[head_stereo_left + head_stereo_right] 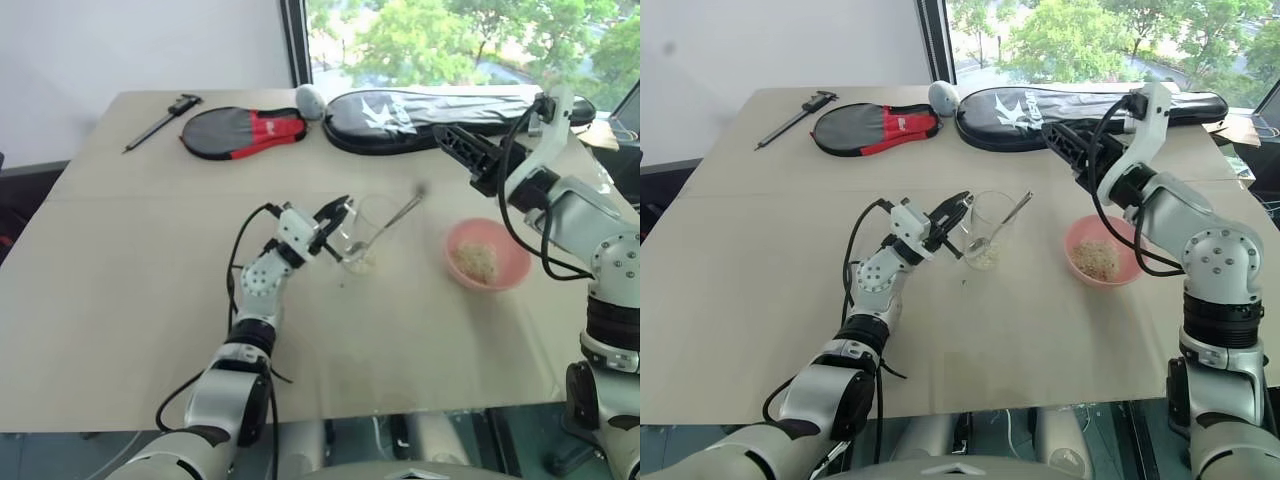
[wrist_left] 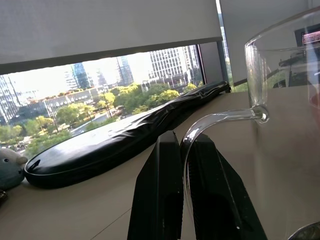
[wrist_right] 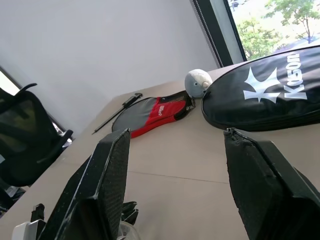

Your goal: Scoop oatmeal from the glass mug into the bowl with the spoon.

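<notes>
The glass mug stands mid-table with a little oatmeal at its bottom. My left gripper is shut on the mug's handle, which runs between the fingers. The spoon rests inside the mug, its handle leaning up and out toward the right. To the right of the mug sits the pink bowl, holding a small heap of oatmeal. My right gripper hovers open and empty above the table, behind the spoon and the bowl, with its fingers wide apart.
Along the table's far edge lie a long black racket cover, a red-and-black paddle cover, a grey plush toy and a black caliper. A black office chair stands off the table's left side.
</notes>
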Controlling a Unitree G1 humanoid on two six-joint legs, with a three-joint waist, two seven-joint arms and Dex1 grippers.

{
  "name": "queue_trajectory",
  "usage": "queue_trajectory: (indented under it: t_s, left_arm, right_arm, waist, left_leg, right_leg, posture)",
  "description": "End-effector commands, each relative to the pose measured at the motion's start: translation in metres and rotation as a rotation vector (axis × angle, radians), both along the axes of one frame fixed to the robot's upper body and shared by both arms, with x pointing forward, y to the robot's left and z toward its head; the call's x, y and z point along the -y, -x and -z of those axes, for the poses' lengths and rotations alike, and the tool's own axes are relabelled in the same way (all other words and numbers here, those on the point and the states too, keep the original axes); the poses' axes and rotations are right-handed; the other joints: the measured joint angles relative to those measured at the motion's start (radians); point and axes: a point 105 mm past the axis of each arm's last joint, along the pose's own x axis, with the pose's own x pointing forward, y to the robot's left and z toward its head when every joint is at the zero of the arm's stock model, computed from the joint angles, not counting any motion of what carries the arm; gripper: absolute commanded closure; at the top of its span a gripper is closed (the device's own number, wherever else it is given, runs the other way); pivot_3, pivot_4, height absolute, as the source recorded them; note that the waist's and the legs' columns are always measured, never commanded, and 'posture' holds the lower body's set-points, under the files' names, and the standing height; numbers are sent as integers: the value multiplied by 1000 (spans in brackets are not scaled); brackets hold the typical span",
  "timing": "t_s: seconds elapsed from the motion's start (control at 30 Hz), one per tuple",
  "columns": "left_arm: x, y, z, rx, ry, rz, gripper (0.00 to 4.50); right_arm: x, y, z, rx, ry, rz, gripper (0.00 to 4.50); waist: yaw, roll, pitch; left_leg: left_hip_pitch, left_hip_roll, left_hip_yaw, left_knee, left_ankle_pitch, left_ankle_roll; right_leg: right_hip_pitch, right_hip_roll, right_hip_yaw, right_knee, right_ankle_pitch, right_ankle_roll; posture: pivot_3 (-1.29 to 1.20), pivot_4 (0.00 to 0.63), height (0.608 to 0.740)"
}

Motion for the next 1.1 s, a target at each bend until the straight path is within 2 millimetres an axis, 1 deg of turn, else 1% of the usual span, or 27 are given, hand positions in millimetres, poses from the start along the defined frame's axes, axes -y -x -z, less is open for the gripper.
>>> queue_trajectory:
  t_s: [0.03, 1.03, 1.1]
  left_arm:
    - [0, 4, 8, -14, 12, -4, 4500]
    - [-2, 2, 9, -30, -6, 7, 4500]
    - [-1, 2, 9, -32, -8, 9, 3710]
  right_arm:
    - [2, 7, -17, 73, -10, -6, 1516]
    - [4, 4, -18, 101, -8, 7, 1516]
    - [5, 5, -18, 101, -4, 9, 1445]
  waist:
    - [-2, 1, -1]
    - [-3, 2, -1]
    - [-3, 2, -1]
  left_leg:
    - [0, 0, 0, 0, 0, 0]
    - [0, 0, 0, 0, 0, 0]
    - [0, 0, 0, 0, 0, 0]
  right_leg:
    - [0, 0, 0, 0, 0, 0]
    - [0, 0, 0, 0, 0, 0]
    - [0, 0, 0, 0, 0, 0]
  posture:
    - [0, 150, 740]
    - [0, 150, 740]
    - [0, 150, 740]
